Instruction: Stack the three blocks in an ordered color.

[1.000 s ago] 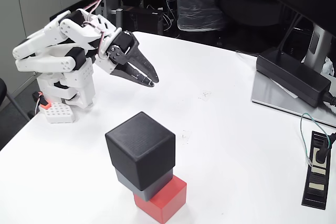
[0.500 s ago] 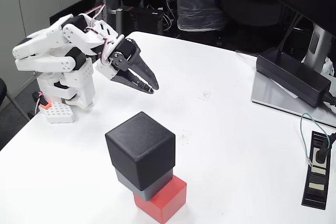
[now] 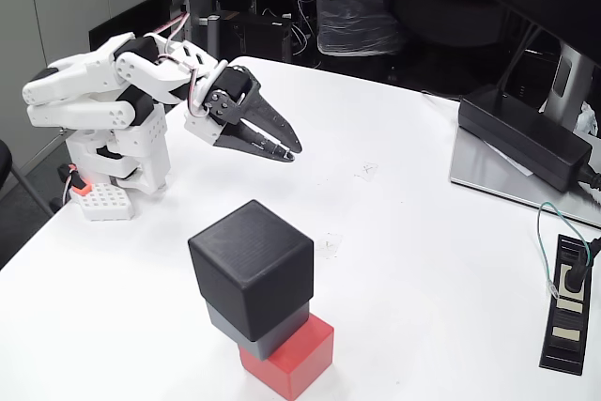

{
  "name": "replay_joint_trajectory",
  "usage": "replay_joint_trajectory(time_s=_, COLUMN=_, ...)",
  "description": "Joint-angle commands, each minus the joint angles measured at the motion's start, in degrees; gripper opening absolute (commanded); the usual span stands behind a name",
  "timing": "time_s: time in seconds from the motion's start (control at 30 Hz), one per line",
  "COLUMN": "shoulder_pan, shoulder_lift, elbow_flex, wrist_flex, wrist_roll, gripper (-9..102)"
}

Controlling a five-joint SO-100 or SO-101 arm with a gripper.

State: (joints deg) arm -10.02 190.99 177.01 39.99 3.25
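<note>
The stack stands at the near edge of the worktop (image 3: pixel 423 232): black block (image 3: pixel 251 268) on grey block (image 3: pixel 255 328) on red block (image 3: pixel 291 356). The jaws (image 3: pixel 289 150), near the middle of the view, look nearly closed and empty. Stacking seems finished; only parking the arm remains.

The 3 blocks stand as 1 stack near the front edge of the white table. The red cube (image 3: pixel 291 357) sits at the bottom, the grey cube (image 3: pixel 258 327) rests on it, shifted toward the left, and the black cube (image 3: pixel 250 267) tops it, upright.
</note>
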Motion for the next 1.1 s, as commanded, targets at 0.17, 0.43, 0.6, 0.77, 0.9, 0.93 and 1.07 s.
replay_joint_trajectory(time_s=0.17, shoulder_pan=0.09, shoulder_lift=0.26, elbow_flex=-0.18, wrist_flex=-0.70, wrist_roll=-1.14, gripper=4)
replay_joint_trajectory(time_s=0.43, shoulder_pan=0.09, shoulder_lift=0.26, elbow_flex=-0.18, wrist_flex=-0.62, wrist_roll=-1.14, gripper=4)
replay_joint_trajectory(time_s=0.6, shoulder_pan=0.09, shoulder_lift=0.26, elbow_flex=-0.18, wrist_flex=-0.62, wrist_roll=-1.14, gripper=4)
replay_joint_trajectory(time_s=0.77, shoulder_pan=0.18, shoulder_lift=0.26, elbow_flex=-0.18, wrist_flex=-0.53, wrist_roll=-1.14, gripper=4)
replay_joint_trajectory(time_s=0.9, shoulder_pan=0.18, shoulder_lift=0.26, elbow_flex=-0.18, wrist_flex=-0.53, wrist_roll=-1.14, gripper=4)
replay_joint_trajectory(time_s=0.93, shoulder_pan=0.18, shoulder_lift=0.26, elbow_flex=-0.18, wrist_flex=-0.53, wrist_roll=-1.14, gripper=4)
replay_joint_trajectory(time_s=1.07, shoulder_pan=0.18, shoulder_lift=0.26, elbow_flex=-0.18, wrist_flex=-0.53, wrist_roll=-1.14, gripper=4)
